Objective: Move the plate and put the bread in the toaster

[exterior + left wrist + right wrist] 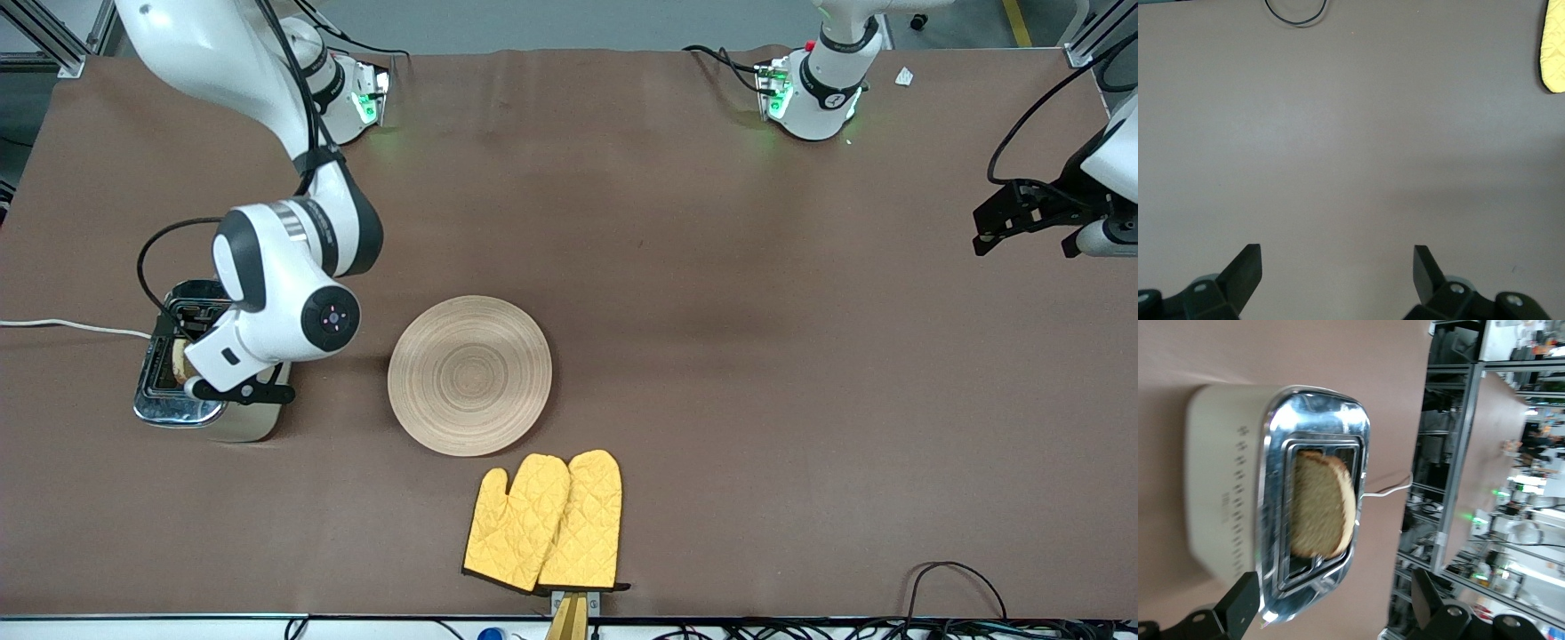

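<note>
Hovering over toaster [191,369], right gripper [1331,600] jaws apart, bread [1321,503] sitting in a slot. Wooden plate [469,375] mid-table beside yellow oven mitts [544,522]. Left gripper [1337,275] waits, jaws apart, over bare table [756,356].

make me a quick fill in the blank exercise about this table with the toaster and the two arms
The bread stands in a slot of the ____.
The open right gripper hovers over the ____.
The plate lies between the toaster and the yellow oven ____.
The left gripper waits over bare ____.
Missing words: toaster; toaster; mitts; table
</note>
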Tool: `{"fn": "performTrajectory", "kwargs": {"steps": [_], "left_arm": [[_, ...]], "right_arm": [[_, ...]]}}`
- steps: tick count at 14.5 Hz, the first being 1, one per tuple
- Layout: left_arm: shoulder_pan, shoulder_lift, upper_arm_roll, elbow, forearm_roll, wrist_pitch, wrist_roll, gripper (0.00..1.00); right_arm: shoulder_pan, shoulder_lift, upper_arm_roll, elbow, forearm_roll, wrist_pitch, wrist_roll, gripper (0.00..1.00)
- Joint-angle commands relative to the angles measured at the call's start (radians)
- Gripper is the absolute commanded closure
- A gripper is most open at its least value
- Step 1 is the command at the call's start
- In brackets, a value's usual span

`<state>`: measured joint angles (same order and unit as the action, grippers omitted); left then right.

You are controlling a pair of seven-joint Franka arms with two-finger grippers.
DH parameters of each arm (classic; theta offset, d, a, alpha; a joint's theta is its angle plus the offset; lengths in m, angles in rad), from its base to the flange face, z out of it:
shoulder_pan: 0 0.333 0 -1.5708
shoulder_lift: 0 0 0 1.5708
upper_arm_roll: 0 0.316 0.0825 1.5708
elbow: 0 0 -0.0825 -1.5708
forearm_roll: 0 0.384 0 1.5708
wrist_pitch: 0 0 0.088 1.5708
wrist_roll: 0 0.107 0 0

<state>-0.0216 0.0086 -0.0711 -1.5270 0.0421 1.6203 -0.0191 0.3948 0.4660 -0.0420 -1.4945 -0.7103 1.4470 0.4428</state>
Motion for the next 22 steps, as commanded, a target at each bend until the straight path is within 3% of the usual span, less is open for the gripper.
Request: {"fn": "performTrajectory", "kwargs": {"steps": [1,6,7,8,10,13,16,22], "left_arm": [[0.002,0.010,0.002,0.027,-0.013,-0.022,0.008,0.00],[-0.001,0.010,-0.001,0.025,-0.015,-0.023,0.002,0.00],[-0.001,0.010,-0.001,0.025,-0.015,-0.023,0.002,0.00],[-0.001,0.010,-0.001,0.025,-0.015,-0.022,0.002,0.00],[-0.004,0.010,-0.001,0.027,-0.013,-0.022,-0.002,0.00],[-0.006,0.010,-0.004,0.027,-0.015,-0.023,-0.062,0.00],[-0.006,0.010,-0.004,0.027,-0.010,-0.022,-0.056,0.00],[-0.004,0.011,-0.004,0.027,-0.011,-0.022,-0.055,0.00]], "right_arm": [[0.012,-0.104,0.001,0.029,0.151,-0.031,-0.001,0.00],[-0.042,-0.315,-0.004,0.034,0.418,-0.005,-0.022,0.00],[-0.054,-0.343,-0.004,0.031,0.437,0.010,-0.062,0.00],[-0.083,-0.362,-0.004,0.030,0.457,0.022,-0.114,0.00],[-0.187,-0.392,-0.006,0.028,0.582,0.052,-0.192,0.00],[-0.298,-0.403,-0.004,0.023,0.608,0.058,-0.323,0.00],[-0.411,-0.399,-0.006,0.025,0.689,0.059,-0.416,0.00],[-0.448,-0.397,-0.002,0.026,0.695,0.064,-0.484,0.00]]}}
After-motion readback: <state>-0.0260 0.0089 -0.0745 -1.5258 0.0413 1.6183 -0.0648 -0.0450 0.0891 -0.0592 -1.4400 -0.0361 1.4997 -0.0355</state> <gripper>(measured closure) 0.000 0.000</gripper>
